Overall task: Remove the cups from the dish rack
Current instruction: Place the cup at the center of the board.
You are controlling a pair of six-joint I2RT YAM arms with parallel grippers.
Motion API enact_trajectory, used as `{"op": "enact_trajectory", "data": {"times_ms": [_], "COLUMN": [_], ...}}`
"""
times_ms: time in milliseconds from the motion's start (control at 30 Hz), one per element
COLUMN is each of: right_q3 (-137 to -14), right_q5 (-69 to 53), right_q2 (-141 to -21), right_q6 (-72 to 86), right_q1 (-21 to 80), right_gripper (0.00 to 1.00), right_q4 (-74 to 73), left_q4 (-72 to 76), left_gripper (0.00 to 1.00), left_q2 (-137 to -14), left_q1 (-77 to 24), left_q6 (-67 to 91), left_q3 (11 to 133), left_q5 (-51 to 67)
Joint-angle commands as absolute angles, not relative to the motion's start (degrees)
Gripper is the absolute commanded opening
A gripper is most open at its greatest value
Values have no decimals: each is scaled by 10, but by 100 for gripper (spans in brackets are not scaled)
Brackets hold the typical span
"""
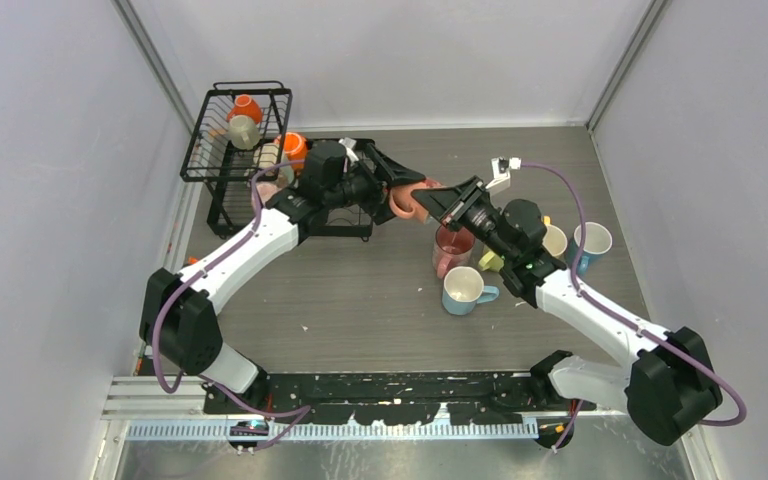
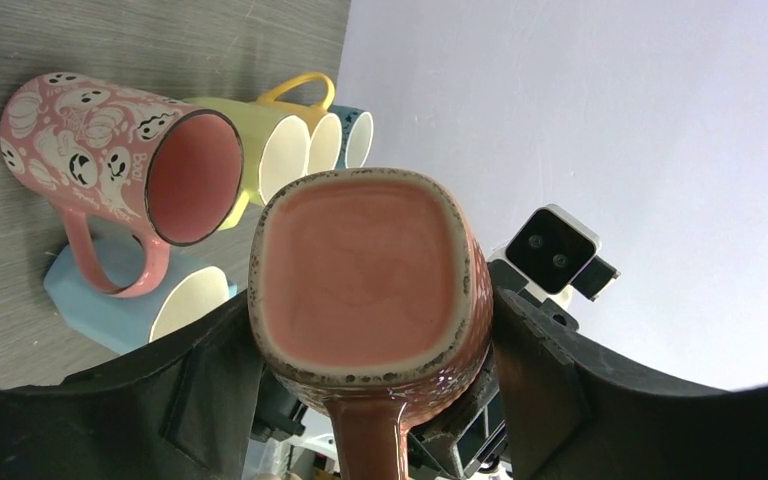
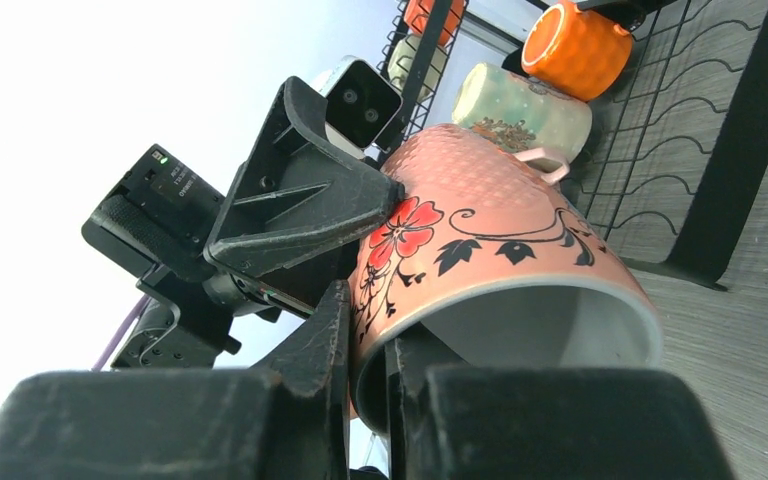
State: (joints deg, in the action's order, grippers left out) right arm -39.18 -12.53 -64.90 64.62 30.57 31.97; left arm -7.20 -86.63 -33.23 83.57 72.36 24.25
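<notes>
Left hand (image 2: 372, 340) is clamping the salmon mug (image 3: 480, 210) by its body, right hand (image 3: 368, 365) is pinching its rim; it is hanging above the worktop (image 1: 360, 300) near the dish rack (image 1: 222, 150). Glazed ceramic: stiff, slick, breakable

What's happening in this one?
A handover in mid-air: the left gripper holds a salmon-pink ceramic mug with a red flower, and the right gripper clamps its rim. Several mugs already stand on the table at the right; orange and pale mugs sit in the black wire dish rack.
</notes>
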Motion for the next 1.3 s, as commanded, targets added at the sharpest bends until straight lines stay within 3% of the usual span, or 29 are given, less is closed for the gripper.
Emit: {"op": "enact_trajectory", "data": {"times_ms": [0,67,167,367,700,1267], "right_q3": [-407,-412,-425,-441,-516,-688], "right_q5": [-112,-107,-92,-50,-13,134], "right_q2": [-623,-615,-599,-554,-530,-436], "right_q6": [616,607,593,559,533,503], "right_q1": [306,306,307,307,307,307], "right_gripper": [1,1,1,1,1,1], "right_q4": [313,300,264,188,12,-507], "left_q4": [-18,-15,-19,-45,-136,-266], "left_gripper": [59,75,88,97,100,100], "left_q2": [-843,-843,-842,-835,-831,-784], "left_q1": [-346,-348,-348,-349,-349,-389], "left_q6": [810,810,805,774,679,493], "left_q3": [723,722,722,728,798,829], "left_q5": [272,272,269,259,231,188]}}
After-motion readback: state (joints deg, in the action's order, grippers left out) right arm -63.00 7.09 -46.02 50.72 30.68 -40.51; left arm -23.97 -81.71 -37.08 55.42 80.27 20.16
